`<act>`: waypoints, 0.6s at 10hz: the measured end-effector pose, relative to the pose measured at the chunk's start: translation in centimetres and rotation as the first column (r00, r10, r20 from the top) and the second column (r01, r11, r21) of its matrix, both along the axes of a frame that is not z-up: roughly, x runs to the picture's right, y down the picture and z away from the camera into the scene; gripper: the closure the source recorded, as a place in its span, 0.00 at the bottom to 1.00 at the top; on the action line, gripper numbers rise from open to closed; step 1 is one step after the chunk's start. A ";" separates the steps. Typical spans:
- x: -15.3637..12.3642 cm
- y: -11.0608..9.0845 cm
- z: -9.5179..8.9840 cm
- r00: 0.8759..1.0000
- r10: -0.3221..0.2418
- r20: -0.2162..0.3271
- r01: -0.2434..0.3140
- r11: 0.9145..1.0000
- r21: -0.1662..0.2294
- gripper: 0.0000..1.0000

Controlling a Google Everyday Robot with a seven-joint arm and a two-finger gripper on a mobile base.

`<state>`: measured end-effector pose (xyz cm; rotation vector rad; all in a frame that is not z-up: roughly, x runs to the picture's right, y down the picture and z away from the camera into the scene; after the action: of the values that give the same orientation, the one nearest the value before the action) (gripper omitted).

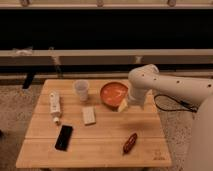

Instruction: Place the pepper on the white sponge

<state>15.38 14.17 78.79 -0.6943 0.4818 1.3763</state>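
Table: a low wooden table (95, 152) of slats, standing on a speckled floor in front of a dark wall.
Arm: the white arm (167, 86) reaches in from the right and bends down over the table's right half.
Gripper: the gripper (122, 105) points down, right at the lower right rim of the orange bowl (113, 92); its tip looks yellowish.
Grip: I cannot tell whether it is open or closed, and I see nothing in it.
Pepper: the pepper (130, 143) lies on the table near the front edge, right of centre, tilted, well apart from the gripper and touching nothing else.
White sponge: the white sponge (89, 115) lies flat near the middle of the table, left of the bowl and up and to the left of the pepper, with bare wood between them.
Cup: a clear cup (81, 90) stands upright behind the sponge, just left of the bowl.
Bottle: a white bottle (54, 106) lies on its side at the left.
Phone: a black phone (63, 137) lies flat in front of the bottle.
Cable: a dark cable (172, 103) trails on the floor to the right.
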 end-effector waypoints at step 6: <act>1.2 5.2 -1.6 0.998 0.068 -0.014 -0.070 0.992 -0.104 0.20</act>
<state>16.60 19.34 77.16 -0.7957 0.5460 1.4279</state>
